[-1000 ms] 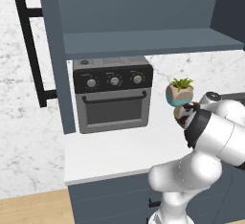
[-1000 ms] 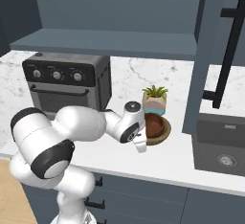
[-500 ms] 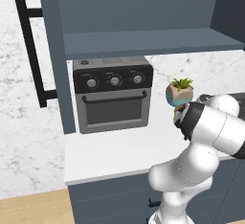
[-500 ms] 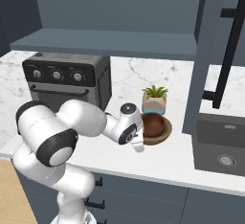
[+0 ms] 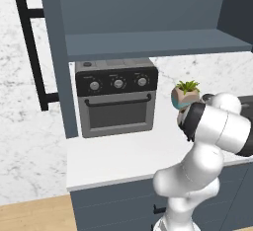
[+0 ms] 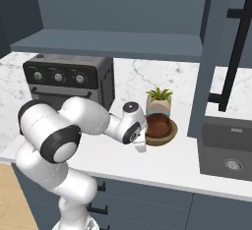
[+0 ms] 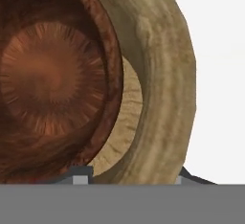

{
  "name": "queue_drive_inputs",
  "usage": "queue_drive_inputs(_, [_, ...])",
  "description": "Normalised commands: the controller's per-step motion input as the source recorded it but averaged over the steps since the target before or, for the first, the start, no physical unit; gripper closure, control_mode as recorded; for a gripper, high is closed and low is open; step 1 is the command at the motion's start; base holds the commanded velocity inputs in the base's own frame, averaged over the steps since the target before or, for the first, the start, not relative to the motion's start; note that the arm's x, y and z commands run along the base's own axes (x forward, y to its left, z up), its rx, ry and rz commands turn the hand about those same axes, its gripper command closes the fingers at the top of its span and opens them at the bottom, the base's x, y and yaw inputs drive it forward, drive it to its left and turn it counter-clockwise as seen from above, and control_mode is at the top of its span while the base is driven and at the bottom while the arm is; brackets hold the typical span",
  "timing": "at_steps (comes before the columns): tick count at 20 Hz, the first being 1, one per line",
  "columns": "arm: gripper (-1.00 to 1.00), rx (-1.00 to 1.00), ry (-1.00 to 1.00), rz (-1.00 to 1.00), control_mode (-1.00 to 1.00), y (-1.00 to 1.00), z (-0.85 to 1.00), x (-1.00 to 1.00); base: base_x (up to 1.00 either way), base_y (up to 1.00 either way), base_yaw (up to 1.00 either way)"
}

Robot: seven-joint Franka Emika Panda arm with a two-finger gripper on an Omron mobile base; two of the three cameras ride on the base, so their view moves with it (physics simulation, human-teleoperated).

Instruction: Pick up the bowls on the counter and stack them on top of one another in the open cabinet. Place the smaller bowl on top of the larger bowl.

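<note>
Bowls (image 6: 160, 128) are nested just off the surface (image 6: 162, 162), and I'm lifting them with my claw (image 6: 140, 143) gripping the larger one's rim.

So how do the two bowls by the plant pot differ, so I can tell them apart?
The smaller bowl is glossy dark reddish-brown; the larger bowl is lighter tan. The smaller one is narrower and deeper, the larger wider and shallower. The smaller sits inside the larger, held just above the counter. Both are round, wood-grained and upright.
</note>
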Motion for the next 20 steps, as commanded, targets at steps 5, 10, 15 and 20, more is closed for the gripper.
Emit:
queue_drive_inputs(5, [1.00, 0.00, -0.14, -0.09, -1.00, 0.08, 0.90, -0.72, 0.00, 0.00, 0.00])
queue_drive_inputs(10, [1.00, 0.00, -0.11, -0.02, -1.00, 0.19, 1.00, -0.90, 0.00, 0.00, 0.00])
queue_drive_inputs(15, [1.00, 0.00, -0.03, 0.00, -1.00, 0.20, 1.00, -0.89, 0.00, 0.00, 0.00])
queue_drive_inputs(20, [1.00, 0.00, -0.01, 0.00, -1.00, 0.24, 1.00, -0.63, 0.00, 0.00, 0.00])
